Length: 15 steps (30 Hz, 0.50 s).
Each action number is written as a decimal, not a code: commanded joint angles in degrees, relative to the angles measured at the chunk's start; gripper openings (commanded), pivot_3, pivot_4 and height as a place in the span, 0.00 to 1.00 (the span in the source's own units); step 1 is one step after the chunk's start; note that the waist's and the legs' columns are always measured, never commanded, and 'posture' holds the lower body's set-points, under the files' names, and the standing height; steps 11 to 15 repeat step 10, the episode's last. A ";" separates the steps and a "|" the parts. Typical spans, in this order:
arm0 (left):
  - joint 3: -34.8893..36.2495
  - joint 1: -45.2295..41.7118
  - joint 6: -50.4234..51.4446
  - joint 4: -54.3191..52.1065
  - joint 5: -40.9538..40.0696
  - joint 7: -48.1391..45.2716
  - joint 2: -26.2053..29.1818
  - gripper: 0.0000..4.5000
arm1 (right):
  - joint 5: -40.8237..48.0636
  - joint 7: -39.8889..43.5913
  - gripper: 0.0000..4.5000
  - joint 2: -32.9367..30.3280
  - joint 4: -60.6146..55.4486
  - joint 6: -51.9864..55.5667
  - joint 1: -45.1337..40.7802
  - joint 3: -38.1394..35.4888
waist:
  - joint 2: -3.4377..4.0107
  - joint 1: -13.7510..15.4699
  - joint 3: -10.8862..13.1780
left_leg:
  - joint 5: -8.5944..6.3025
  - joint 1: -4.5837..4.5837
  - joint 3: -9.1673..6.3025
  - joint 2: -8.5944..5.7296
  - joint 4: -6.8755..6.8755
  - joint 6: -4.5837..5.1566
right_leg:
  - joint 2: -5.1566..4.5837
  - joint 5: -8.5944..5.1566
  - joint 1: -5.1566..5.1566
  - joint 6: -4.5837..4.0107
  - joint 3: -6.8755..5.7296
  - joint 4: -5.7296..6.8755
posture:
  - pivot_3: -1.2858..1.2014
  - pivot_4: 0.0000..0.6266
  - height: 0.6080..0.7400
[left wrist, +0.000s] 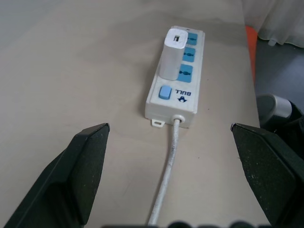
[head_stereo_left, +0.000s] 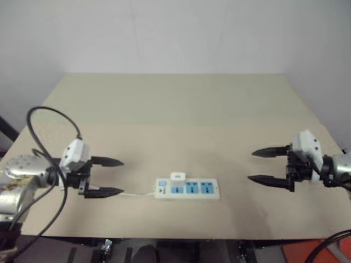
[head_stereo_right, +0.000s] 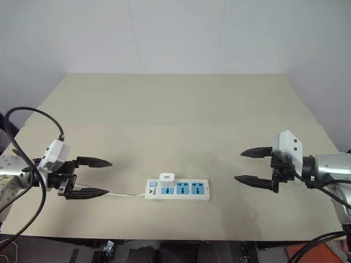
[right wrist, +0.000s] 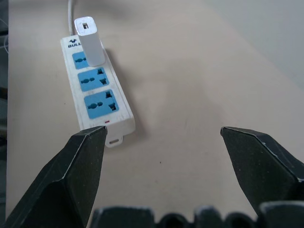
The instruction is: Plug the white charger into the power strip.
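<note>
White charger (left wrist: 173,56) seated upright in power strip (left wrist: 176,90); grippers apart — empty.

We see a long white plastic power strip (head_stereo_left: 187,188) with three blue socket faces and a small blue switch (left wrist: 165,92) at its cord end. On the strip beside that switch stands a plain white cube-shaped charger (left wrist: 172,53). The strip lies on a pale beige tabletop (head_stereo_left: 175,109); its thin cord (left wrist: 166,175) is white.

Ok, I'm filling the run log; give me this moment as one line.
white charger: upright in power strip, socket nearest switch | left gripper: open, clear | right gripper: open, clear
</note>
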 commanded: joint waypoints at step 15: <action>1.24 -0.25 1.78 -2.94 -1.48 1.07 0.79 1.00 | 1.29 0.57 1.00 -1.20 -3.27 1.51 1.01 -1.98 | -0.02 -0.03 0.01 | 0.01 -0.01 0.00 -0.01 0.00 -0.01 | 0.01 0.00 -0.01 -0.01 0.00 0.01 | 0.52 0.24 1.00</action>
